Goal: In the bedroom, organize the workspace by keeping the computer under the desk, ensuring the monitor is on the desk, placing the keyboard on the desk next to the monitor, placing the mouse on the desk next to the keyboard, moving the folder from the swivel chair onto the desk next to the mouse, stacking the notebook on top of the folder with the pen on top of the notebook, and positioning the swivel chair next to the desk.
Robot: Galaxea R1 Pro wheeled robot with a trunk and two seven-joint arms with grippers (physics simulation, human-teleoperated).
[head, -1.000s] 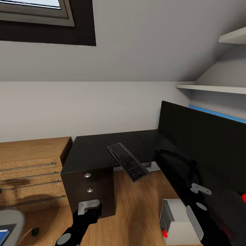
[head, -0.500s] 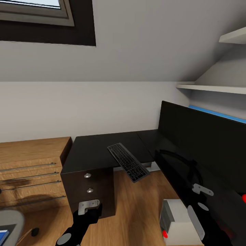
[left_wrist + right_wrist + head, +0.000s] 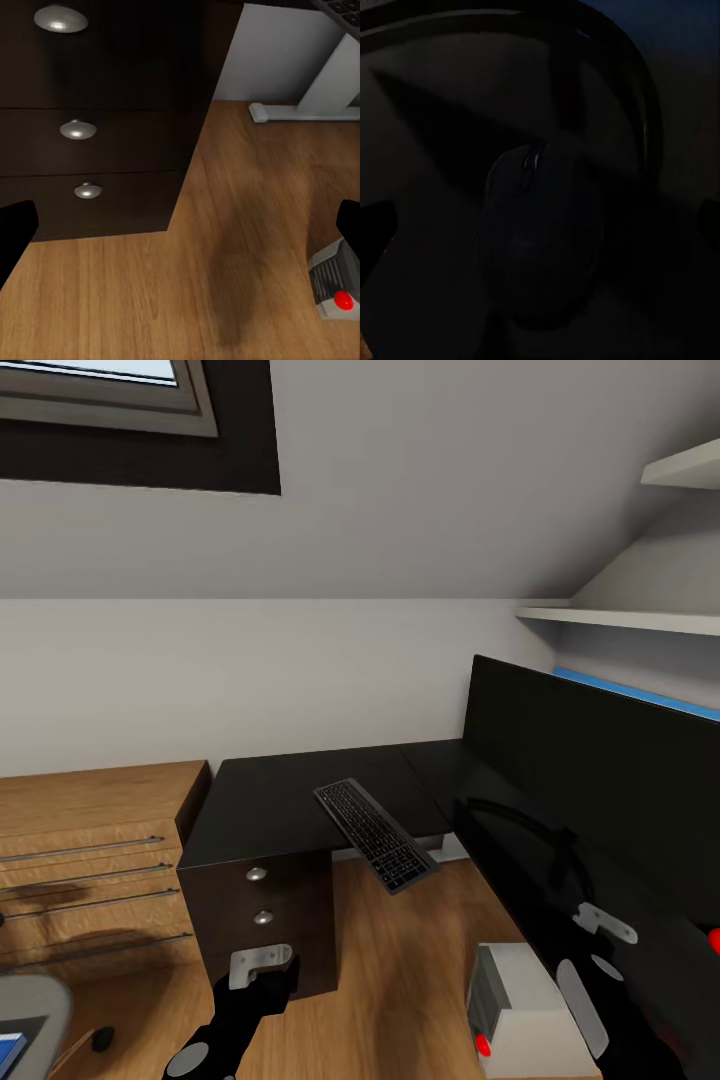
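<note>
The black-topped desk [image 3: 270, 800] wraps around a corner, with its drawer unit [image 3: 262, 920] below. The keyboard [image 3: 375, 834] lies aslant, its near end hanging over the desk edge. The monitor [image 3: 600, 780] stands at the right, screen dark. My right gripper [image 3: 603, 922] hovers low in front of it, open. In the right wrist view the black mouse [image 3: 540, 232] lies between the spread fingers [image 3: 375, 232], beside the monitor stand's ring. My left gripper [image 3: 262, 964] hangs open before the drawers [image 3: 90, 127]. The swivel chair [image 3: 30, 1005] carries the blue folder [image 3: 8, 1048]. The computer [image 3: 520, 1010] stands on the floor.
A low light-wood cabinet [image 3: 90, 860] adjoins the desk on the left. Wall shelves [image 3: 620, 618] hang above the monitor, and a blue strip [image 3: 640, 696] shows behind it. Wooden floor [image 3: 400, 980] lies open between the drawer unit and the computer [image 3: 337, 285].
My right gripper has sunk slightly lower and nearer in front of the monitor. The left arm, keyboard and camera have stayed put.
</note>
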